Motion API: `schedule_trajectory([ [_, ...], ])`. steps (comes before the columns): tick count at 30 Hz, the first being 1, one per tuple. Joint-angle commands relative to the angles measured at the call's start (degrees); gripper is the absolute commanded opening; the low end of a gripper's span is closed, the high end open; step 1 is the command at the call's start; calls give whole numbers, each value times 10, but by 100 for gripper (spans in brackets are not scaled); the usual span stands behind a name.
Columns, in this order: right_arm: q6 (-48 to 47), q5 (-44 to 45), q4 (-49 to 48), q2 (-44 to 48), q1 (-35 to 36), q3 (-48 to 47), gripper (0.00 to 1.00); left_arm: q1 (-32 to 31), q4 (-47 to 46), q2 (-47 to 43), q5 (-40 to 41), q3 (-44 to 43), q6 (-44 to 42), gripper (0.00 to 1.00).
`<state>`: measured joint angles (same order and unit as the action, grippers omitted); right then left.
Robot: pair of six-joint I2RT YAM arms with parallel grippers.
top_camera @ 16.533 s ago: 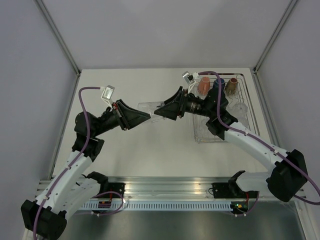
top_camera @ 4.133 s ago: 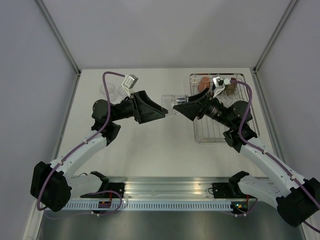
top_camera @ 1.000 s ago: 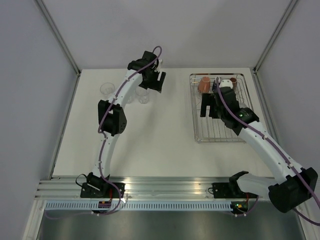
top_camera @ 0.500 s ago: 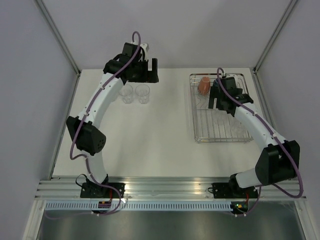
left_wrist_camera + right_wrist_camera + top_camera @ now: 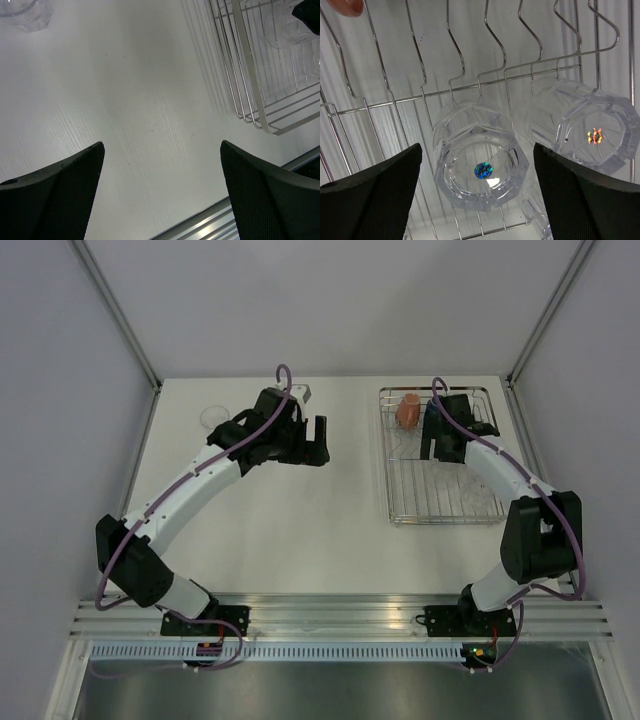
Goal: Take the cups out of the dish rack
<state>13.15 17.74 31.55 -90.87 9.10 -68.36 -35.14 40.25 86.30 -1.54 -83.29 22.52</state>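
Left gripper (image 5: 161,145) over bare table (image 5: 125,100), fingers wide, holding nothing. Table glass (image 5: 27,12) stands well apart from rack (image 5: 250,65). Right gripper (image 5: 476,147) hangs over rack, fingers wide, holding nothing. Middle glass (image 5: 480,170) sits in rack right under it, side glass (image 5: 585,130) just beside. Orange mug (image 5: 408,410) in rack's far left corner. Faint shape (image 5: 478,496) by rack's near edge, maybe another glass.

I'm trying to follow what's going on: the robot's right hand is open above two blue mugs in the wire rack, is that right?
Not quite. The right hand is open above the wire rack, but the two things below it are clear glass tumblers, not blue mugs. The right wrist view shows this plainly.
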Motion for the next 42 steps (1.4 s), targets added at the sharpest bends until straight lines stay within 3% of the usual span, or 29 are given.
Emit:
schedule_trajectory([
  [1, -2, -39, -21, -12, -10, -3, 94, -5, -33, -53, 14, 22, 21, 99],
  [13, 11, -48, -20, -19, -12, 10, 79, -11, -32, -134, 13, 78, 12, 99],
  [16, 10, -60, -23, -17, -13, 16, 67, -11, -32, -143, 13, 87, 9, 100],
  [17, 11, -60, -22, -12, -13, 16, 56, -11, -32, -148, 8, 88, 10, 99],
  [20, 10, -66, -20, 7, -12, 15, 40, -11, -34, -155, 7, 95, 15, 99],
  [22, 12, -71, -18, 31, -12, 12, 34, -11, -41, -157, 5, 100, 18, 99],
  [32, 26, -116, 6, 114, -11, -1, 29, -11, -141, -160, -71, 149, 45, 99],
  [39, 47, -269, -28, 198, 0, 12, 29, -9, -287, -151, -232, 193, 91, 99],
  [42, 78, -366, -95, 237, 4, 44, 29, -4, -357, -151, -292, 210, 123, 99],
])
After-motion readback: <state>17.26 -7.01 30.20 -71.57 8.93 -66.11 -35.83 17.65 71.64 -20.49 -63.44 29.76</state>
